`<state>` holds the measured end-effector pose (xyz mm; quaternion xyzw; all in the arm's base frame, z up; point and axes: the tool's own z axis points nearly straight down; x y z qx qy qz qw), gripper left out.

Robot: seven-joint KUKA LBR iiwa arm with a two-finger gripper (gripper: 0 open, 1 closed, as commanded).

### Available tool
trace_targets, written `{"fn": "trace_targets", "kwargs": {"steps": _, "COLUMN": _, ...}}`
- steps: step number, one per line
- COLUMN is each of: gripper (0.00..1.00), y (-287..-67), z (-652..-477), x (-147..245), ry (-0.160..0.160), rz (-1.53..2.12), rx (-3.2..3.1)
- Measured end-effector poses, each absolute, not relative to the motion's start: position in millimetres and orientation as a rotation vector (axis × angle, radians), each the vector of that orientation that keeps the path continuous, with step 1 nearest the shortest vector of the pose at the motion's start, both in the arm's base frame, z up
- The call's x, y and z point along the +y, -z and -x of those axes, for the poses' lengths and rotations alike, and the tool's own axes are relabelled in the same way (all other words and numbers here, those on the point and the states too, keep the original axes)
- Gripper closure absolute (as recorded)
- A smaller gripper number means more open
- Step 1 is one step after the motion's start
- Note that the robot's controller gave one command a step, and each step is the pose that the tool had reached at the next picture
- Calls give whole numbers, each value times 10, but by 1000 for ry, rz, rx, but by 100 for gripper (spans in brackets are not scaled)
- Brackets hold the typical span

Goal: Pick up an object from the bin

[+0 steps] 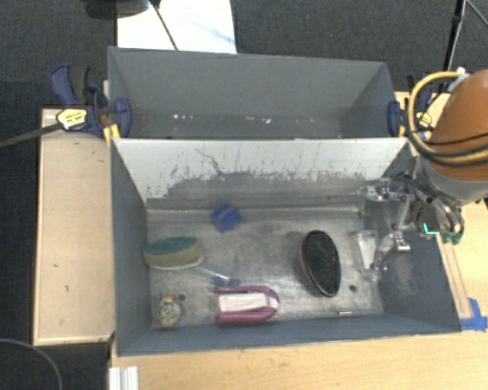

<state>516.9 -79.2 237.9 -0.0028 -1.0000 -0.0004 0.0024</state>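
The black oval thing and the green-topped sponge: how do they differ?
The black oval thing is dark; the sponge is pale with a green top. The oval lies near the gripper, the sponge far off at the view's left. The oval runs front to back, the sponge sideways. Both lie flat.

We're looking at the scuffed floor of the grey metal bin (260, 242), and here's the spread. Up near the back wall, left of centre, sits a small crumpled blue piece (225, 216). At the left lies an oval sponge with a green top and a pale base (172, 252). Below it, in the lower-left corner, is a little round yellowish trinket (169, 309). Just beside that, a purple-and-white oblong case (246, 305) lies along the front wall. A thin clear stick with a blue tip (221, 279) rests just above it. Right of centre, well apart, is a black oval brush (320, 262).
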Motion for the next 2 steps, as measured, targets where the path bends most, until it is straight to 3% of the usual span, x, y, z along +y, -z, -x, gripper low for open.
{"fn": "trace_targets", "kwargs": {"steps": 1, "gripper": 0, "y": -931, "z": -5010, "x": -362, "ry": 3, "rz": -298, "rx": -3130}}
{"fn": "trace_targets", "kwargs": {"steps": 2, "gripper": 100, "y": -966, "z": -5025, "x": -375, "ry": 0, "rz": -304, "rx": -3134}}
